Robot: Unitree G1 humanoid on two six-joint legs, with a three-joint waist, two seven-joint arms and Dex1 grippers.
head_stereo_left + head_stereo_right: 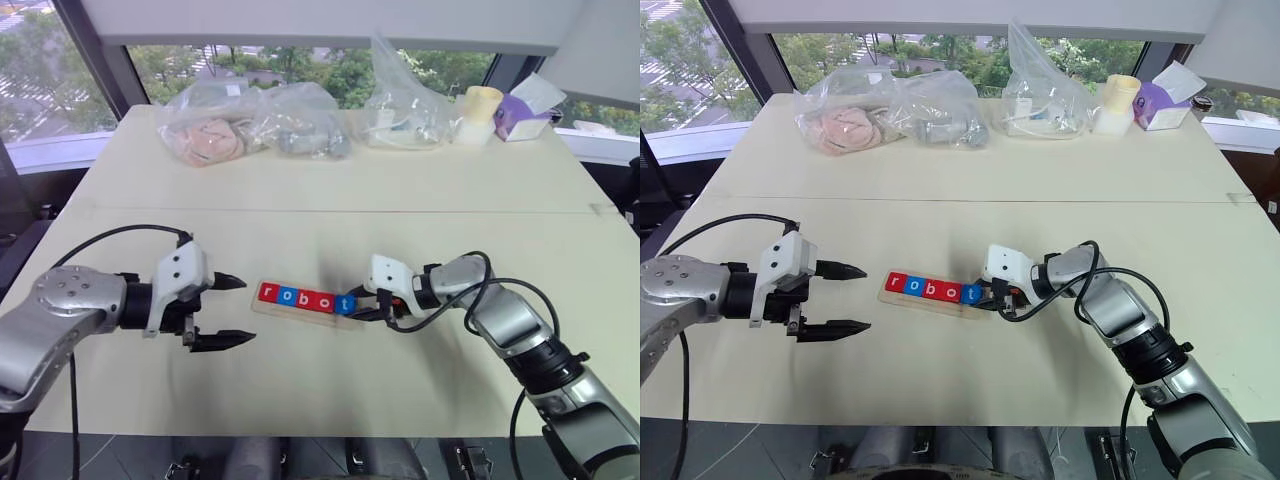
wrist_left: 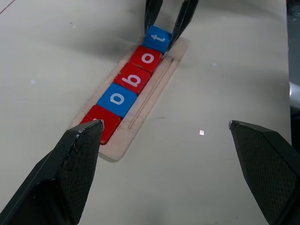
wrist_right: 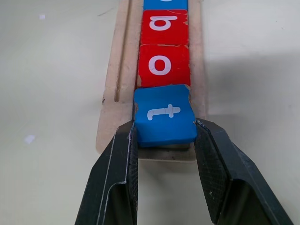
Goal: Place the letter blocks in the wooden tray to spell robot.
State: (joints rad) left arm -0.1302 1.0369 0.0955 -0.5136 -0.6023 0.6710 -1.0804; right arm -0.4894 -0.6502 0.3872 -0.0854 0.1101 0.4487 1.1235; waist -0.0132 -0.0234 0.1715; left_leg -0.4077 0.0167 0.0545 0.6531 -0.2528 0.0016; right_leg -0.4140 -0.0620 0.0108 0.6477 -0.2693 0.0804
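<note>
**On the tray: five tiles in a row, last one still gripped**

Near the middle of the head-camera frame, slightly below centre, the wooden tray [image 1: 300,305] lies flat on the pale table [image 1: 330,200], running left to right. All five letter blocks [image 1: 300,298] sit on it in a line, reading r, o, b, o, t from left to right: red, blue, red, red, blue. The blue t block [image 3: 164,115] is at the right end of the tray and sits slightly skewed against the red o block [image 3: 163,65] next to it, one corner raised a little over the tray's rounded end.

The right gripper [image 3: 165,136] reaches in from the lower right of the frame and is clamped on the blue t block, one black finger pressed against each side of it. The tips rest at the tray's end.

The left gripper [image 1: 228,311] hangs at the lower left, just left of the tray and apart from it, with its two fingers spread wide and nothing between them. Its wrist view looks along the tray from the r end, where the red r block [image 2: 101,126] is partly hidden behind one fingertip [image 2: 79,154].

Along the far edge of the table, in the upper part of the frame, lie several clear plastic bags [image 1: 250,125] with contents, a pale roll of tape [image 1: 482,105] and a purple tissue box [image 1: 522,115]. Windows with trees outside fill the top.
</note>
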